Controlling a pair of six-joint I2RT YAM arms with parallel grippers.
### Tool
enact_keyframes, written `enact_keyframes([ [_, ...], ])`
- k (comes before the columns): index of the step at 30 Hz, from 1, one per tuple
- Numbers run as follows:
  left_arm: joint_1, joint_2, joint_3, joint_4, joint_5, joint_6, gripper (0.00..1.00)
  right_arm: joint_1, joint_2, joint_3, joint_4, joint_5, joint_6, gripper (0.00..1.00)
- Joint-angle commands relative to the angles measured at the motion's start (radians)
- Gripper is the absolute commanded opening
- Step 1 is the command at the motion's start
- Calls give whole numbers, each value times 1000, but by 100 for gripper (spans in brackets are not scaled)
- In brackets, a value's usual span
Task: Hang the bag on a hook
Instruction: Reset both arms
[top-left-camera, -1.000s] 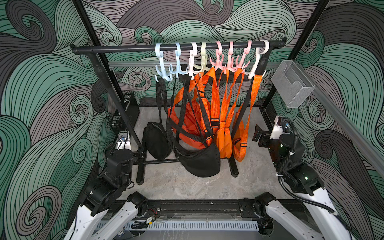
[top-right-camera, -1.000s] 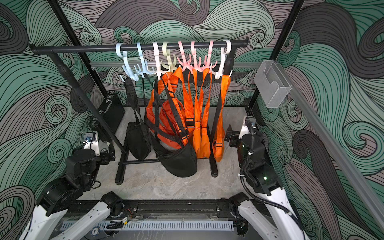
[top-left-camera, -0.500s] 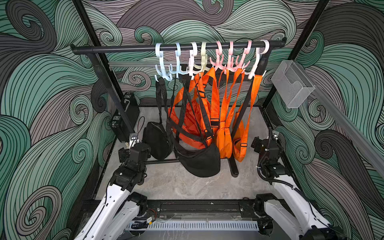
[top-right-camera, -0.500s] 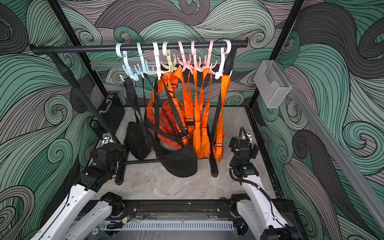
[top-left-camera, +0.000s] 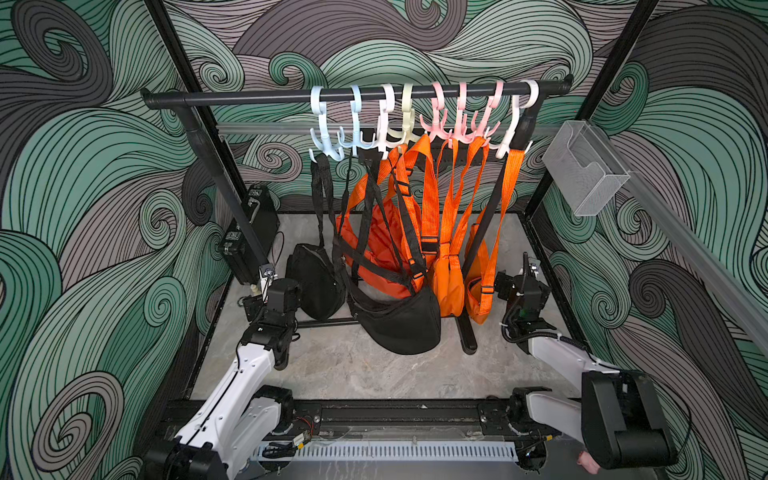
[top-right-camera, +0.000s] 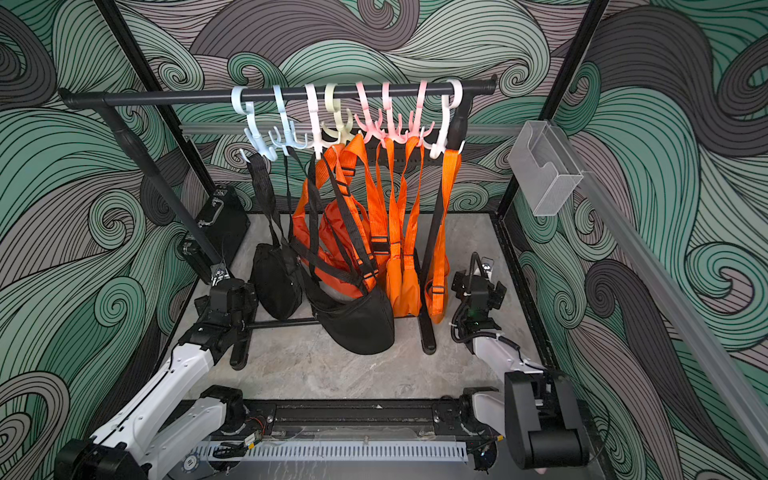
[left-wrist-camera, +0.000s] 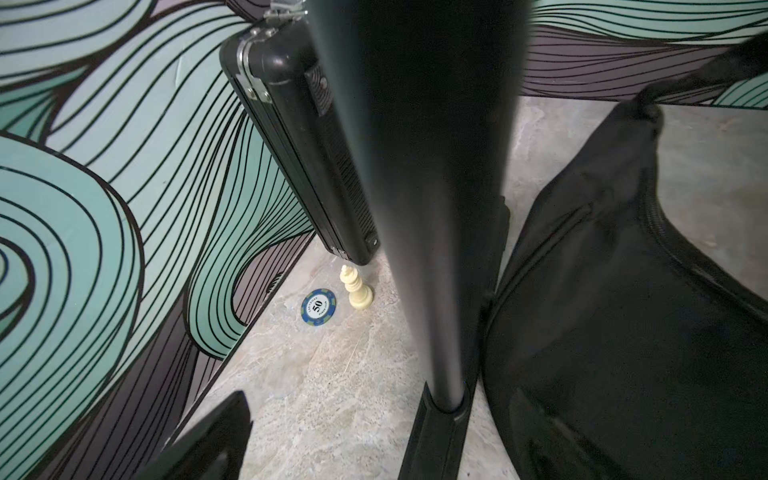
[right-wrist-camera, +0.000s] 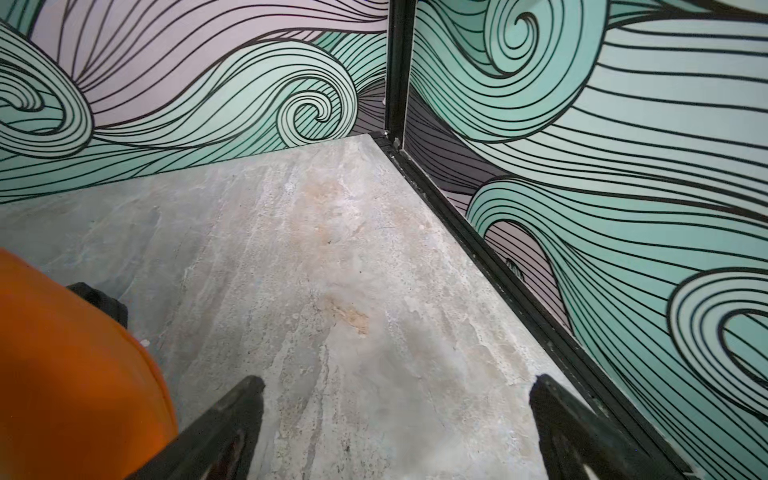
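Note:
A black rack bar (top-left-camera: 357, 94) carries several pastel hooks (top-left-camera: 440, 120). From them hang black bags (top-left-camera: 316, 282) (top-left-camera: 403, 328) and orange bags (top-left-camera: 446, 286) by their straps. No bag lies loose on the table in these views. My left gripper (top-left-camera: 255, 291) (left-wrist-camera: 382, 440) is open and empty, low by the rack's left post (left-wrist-camera: 419, 208), with the left black bag (left-wrist-camera: 623, 311) beside it. My right gripper (top-left-camera: 517, 276) (right-wrist-camera: 395, 424) is open and empty over bare table, next to the rightmost orange bag (right-wrist-camera: 62, 374).
A black case (top-left-camera: 253, 232) leans on the left wall behind the post. A blue poker chip (left-wrist-camera: 318, 306) and a white chess piece (left-wrist-camera: 356, 289) sit by it. A grey metal mesh holder (top-left-camera: 586, 166) is fixed to the right rail. The rack's feet (top-left-camera: 467, 336) lie on the table.
Both arms have moved down, keeping the grippers near the rack's two ends. The bags have not moved.

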Motion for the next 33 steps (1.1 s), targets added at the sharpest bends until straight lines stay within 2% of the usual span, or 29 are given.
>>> enact_keyframes([
  [1,37,48,-18,205,26,-33,99,-5,49,-7,148,-68,-36,99],
  [4,56,100,-22,276,73,-21,99,-12,87,6,136,-105,-44,99],
  [7,69,162,-28,337,103,-28,99,-12,141,-43,261,-127,-56,99],
  [11,79,195,-49,448,159,-25,98,-11,197,-57,330,-139,-60,99],
  [18,79,278,-51,568,255,22,99,-11,204,-41,311,-213,-92,99],
  [22,81,317,-14,559,270,23,99,-12,194,-11,249,-257,-109,99],
  [25,81,326,-37,638,268,56,98,-13,216,-19,286,-280,-116,99],
  [27,85,325,-14,570,238,61,99,-14,231,-26,312,-293,-120,99],
  [29,98,330,-7,516,266,87,99,-15,259,-11,306,-296,-119,99],
  [31,99,322,-62,601,222,73,99,-15,308,-9,337,-307,-122,99],
  [33,104,325,-82,627,240,91,98,-18,349,-14,411,-307,-124,99],
])
